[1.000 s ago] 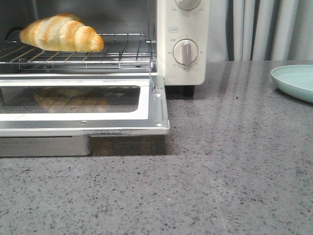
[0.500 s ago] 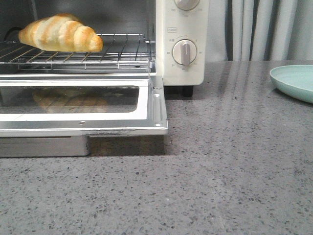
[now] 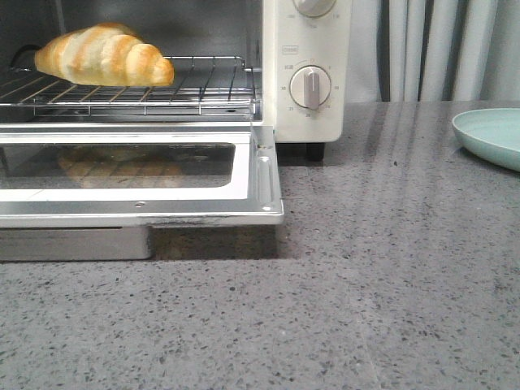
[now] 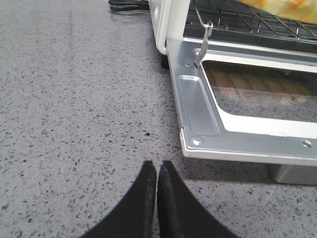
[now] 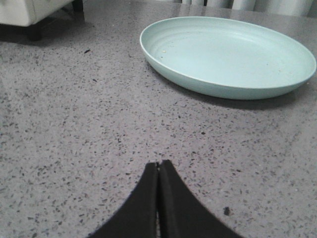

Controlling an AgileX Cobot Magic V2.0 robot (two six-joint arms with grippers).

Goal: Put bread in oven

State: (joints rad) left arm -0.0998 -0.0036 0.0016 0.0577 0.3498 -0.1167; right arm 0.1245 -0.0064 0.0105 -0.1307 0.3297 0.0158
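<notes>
Out front I see the bread [image 3: 103, 54] lying on the wire rack [image 3: 203, 89] inside the oven [image 3: 305, 69], above its dropped-open door [image 3: 258, 175]; the plate [image 3: 491, 136] sits well off toward the oven's knob side. On my left wrist feed, the left gripper [image 4: 157, 171] is clenched empty, near the door's corner. On the right wrist feed, the right gripper [image 5: 158, 169] is pressed closed, empty, near the plate.
</notes>
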